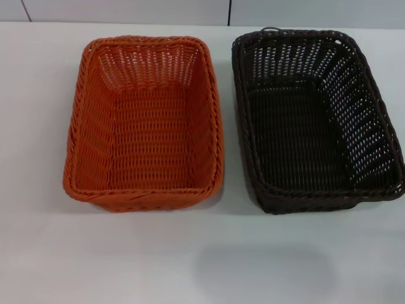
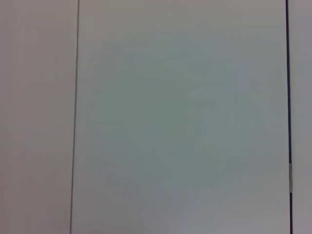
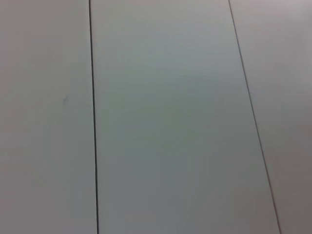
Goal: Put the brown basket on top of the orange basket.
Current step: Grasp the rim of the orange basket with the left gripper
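Note:
The orange basket [image 1: 144,123] stands upright and empty on the white table, left of centre in the head view. The brown basket [image 1: 316,120], dark and slightly larger, stands upright and empty just to its right, a narrow gap between them. Neither gripper shows in any view. Both wrist views show only pale panels with thin dark seams.
The white table [image 1: 190,259] has bare surface in front of both baskets. A wall with panel seams [image 1: 229,11] runs along the table's far edge. The brown basket reaches close to the right edge of the head view.

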You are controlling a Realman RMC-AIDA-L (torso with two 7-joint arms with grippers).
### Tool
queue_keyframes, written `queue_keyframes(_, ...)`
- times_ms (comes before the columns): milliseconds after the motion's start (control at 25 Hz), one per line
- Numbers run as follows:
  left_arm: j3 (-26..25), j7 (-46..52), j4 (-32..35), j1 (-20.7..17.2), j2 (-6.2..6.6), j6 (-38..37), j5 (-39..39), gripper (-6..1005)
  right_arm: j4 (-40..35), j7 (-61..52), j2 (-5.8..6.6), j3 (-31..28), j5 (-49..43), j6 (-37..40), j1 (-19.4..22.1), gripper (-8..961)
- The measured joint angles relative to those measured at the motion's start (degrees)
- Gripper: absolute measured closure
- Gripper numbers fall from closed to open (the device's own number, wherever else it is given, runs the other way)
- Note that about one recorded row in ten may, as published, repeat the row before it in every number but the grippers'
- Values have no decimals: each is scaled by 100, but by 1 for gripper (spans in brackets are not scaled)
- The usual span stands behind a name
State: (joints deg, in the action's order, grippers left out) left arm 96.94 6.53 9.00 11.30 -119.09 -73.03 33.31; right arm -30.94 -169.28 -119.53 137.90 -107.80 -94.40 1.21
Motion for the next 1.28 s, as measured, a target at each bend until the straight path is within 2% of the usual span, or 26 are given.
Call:
queue_keyframes(520,2,34,-2,-44,0,-53,2,222,-17,0,-4,0,-16,0,-2,119)
queue_keyframes(680,468,-9,22,-61,27,-586,-5,222,-36,0,-2,0,-38,0,-9,118)
queue_keyframes(840,625,-8,55,-18,72,-772,-58,223,-16,0,2,0,-43,1,-38,118)
queue_keyframes(920,700,31,88,9,120,-746,-156,223,-20,0,3,0,-43,1,-40,118)
queue_keyframes(960,784,201,217,40,233,-561,-418,223,-30,0,7,0,-44,1,-41,118)
queue_keyframes(1000,778,533,538,15,400,-236,-712,223,-49,0,17,0,-48,-4,-42,118)
queue_keyframes(1040,778,533,538,15,400,-236,-712,224,-49,0,17,0,-48,-4,-42,118)
queue_keyframes(1120,726,850,1073,-101,599,210,-1053,225,-64,0,22,0,-53,-36,-44,118)
queue_keyframes(1160,591,873,1619,-244,728,653,-1305,225,-66,0,24,0,-54,-56,-50,118)
queue_keyframes(1240,362,628,2149,-378,753,1107,-1493,227,-72,0,26,0,-56,-99,-72,118)
queue_keyframes(1280,172,358,2494,-471,721,1446,-1595,227,-73,0,26,0,-56,-112,-83,118)
